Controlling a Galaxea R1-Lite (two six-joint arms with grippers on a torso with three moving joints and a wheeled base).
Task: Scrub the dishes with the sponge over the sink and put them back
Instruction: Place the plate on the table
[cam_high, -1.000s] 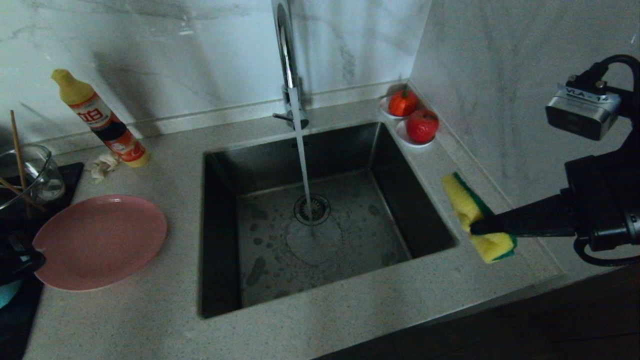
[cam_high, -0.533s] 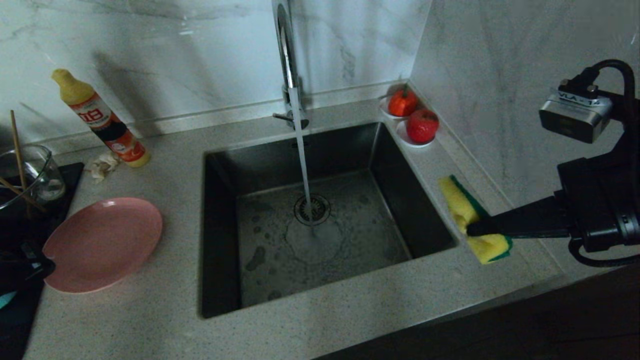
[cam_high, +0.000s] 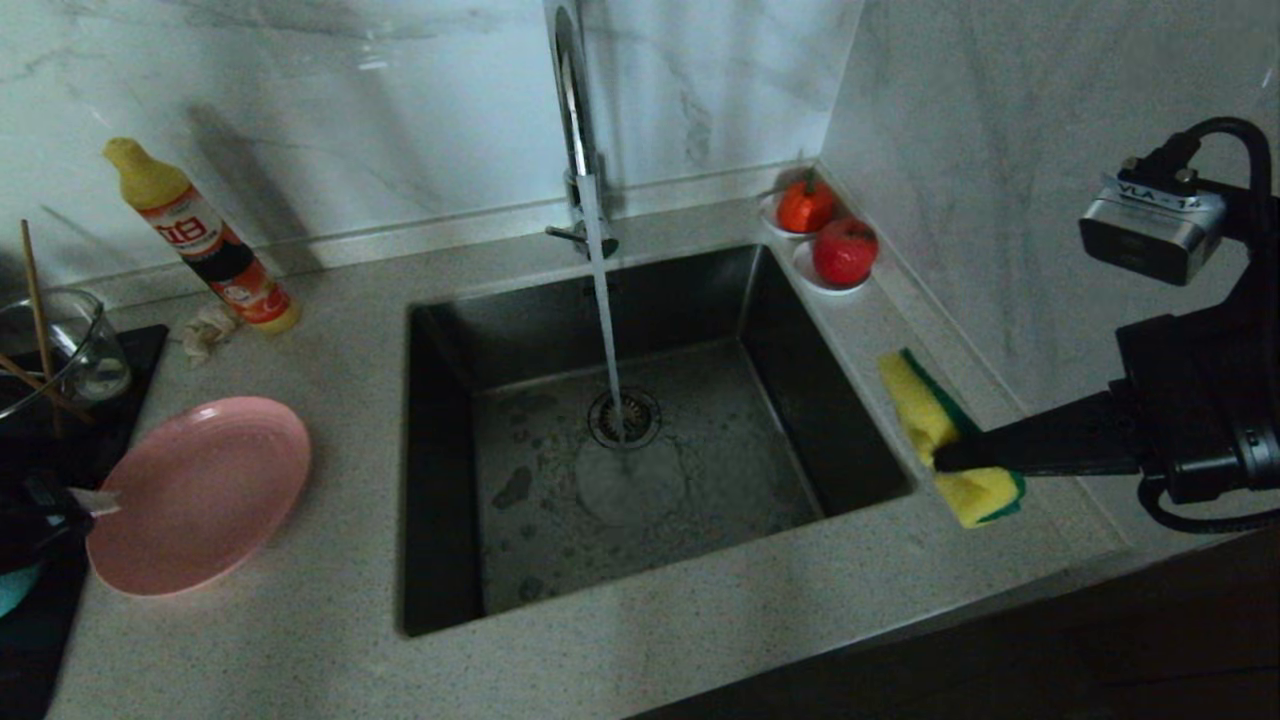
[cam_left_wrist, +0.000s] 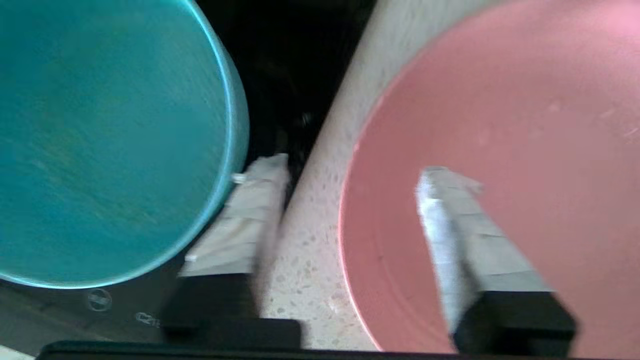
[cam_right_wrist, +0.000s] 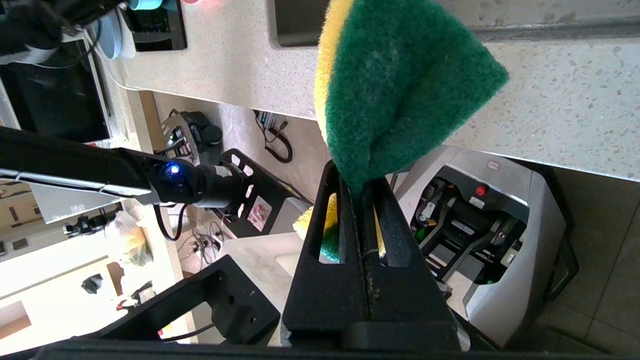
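Item one, the pink plate (cam_high: 198, 493): we find it lying flat on the tabletop (cam_high: 700, 640) at the far left of the scene, left of the sink (cam_high: 640, 440) and well apart from the running stream.

Item two, the left claw (cam_left_wrist: 350, 220): we see its fingers spread apart in the left wrist view, gripping nothing. One finger hangs over the inside of the plate; the other stands outside the plate's rim, just beside the teal bowl (cam_left_wrist: 100, 140). The plate's near-left rim lies between them, unclasped.

Item three, the teal bowl: it sits on a dark surface at the left edge of the scene, just left of the plate.

Item four, the sponge (cam_high: 945, 440): the right claw (cam_high: 945, 458) is clenched on it, yellow foam and green scouring face pinched between the fingers, raised over the tabletop just right of the sink.

Item five, the sink: water falls from the faucet (cam_high: 572, 110) onto the drain; the basin holds no dish.

Step in hand, as we judge it: the plate appears to be back on the tabletop, let go by the left claw, with the bowl the likely next dish.

Next move, as we judge it: we would need the left claw to draw clear of the plate's rim, shift left to the bowl, close on its rim, and carry it over the sink to meet the sponge.
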